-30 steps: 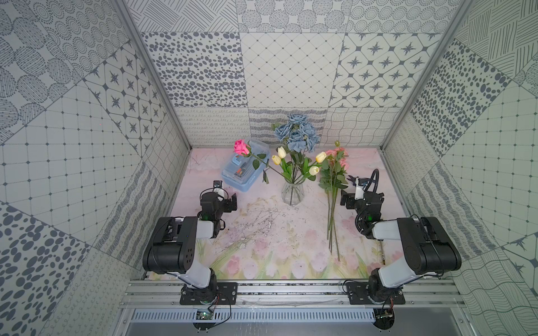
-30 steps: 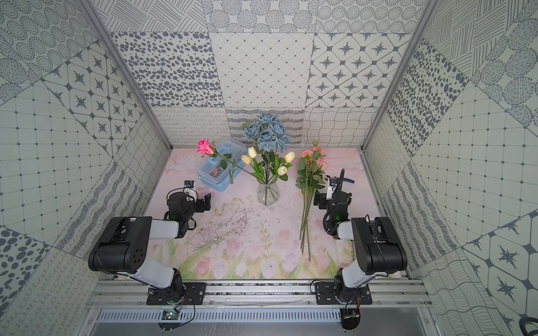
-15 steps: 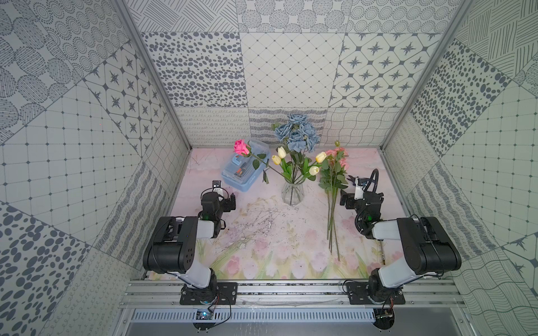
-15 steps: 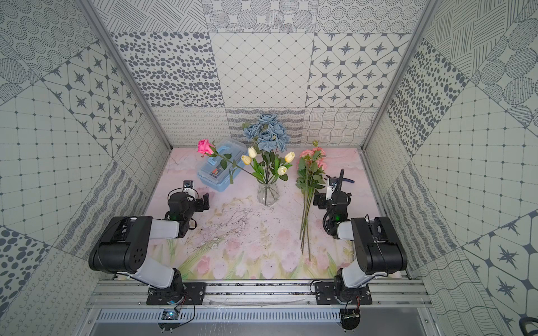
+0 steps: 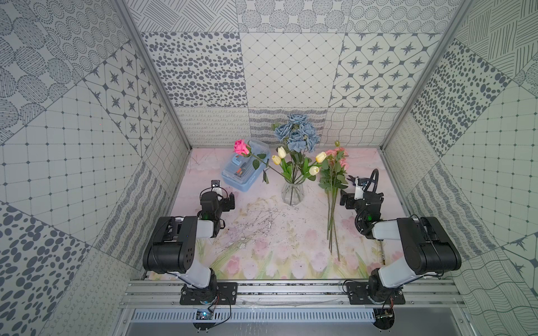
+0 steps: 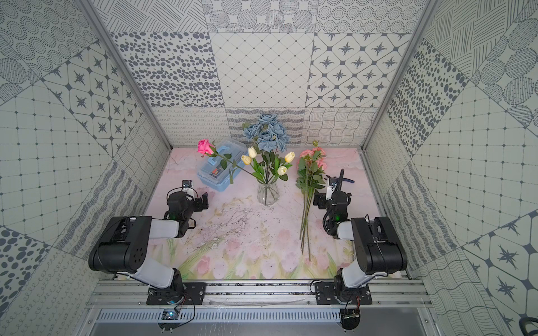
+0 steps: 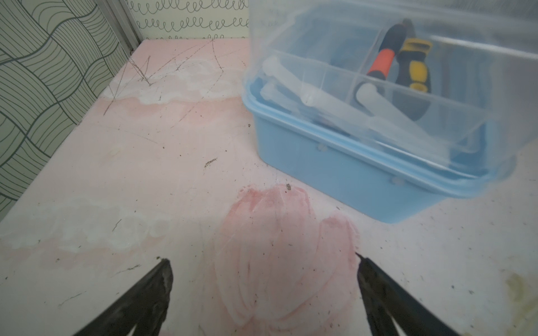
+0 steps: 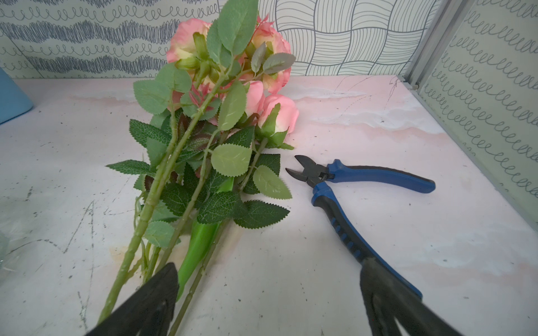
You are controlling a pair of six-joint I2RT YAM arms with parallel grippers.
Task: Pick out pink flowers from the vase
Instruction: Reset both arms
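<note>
One vase (image 5: 292,194) stood midway between the left and right edges of the table (image 5: 262,247). It held four yellow tulips (image 5: 321,157), one bright pink rose (image 5: 240,147) and a cluster of blue roses (image 5: 297,135), about four, too crowded to count surely. One bunch of pale pink roses (image 8: 186,40) lay toward the right edge, at least four blooms showing, its stems too bunched to count. One pair of cutters (image 8: 323,177) lay beside it. One blue box (image 5: 243,173) sat near the far left corner, two handled tools (image 7: 382,61) showing inside.
</note>
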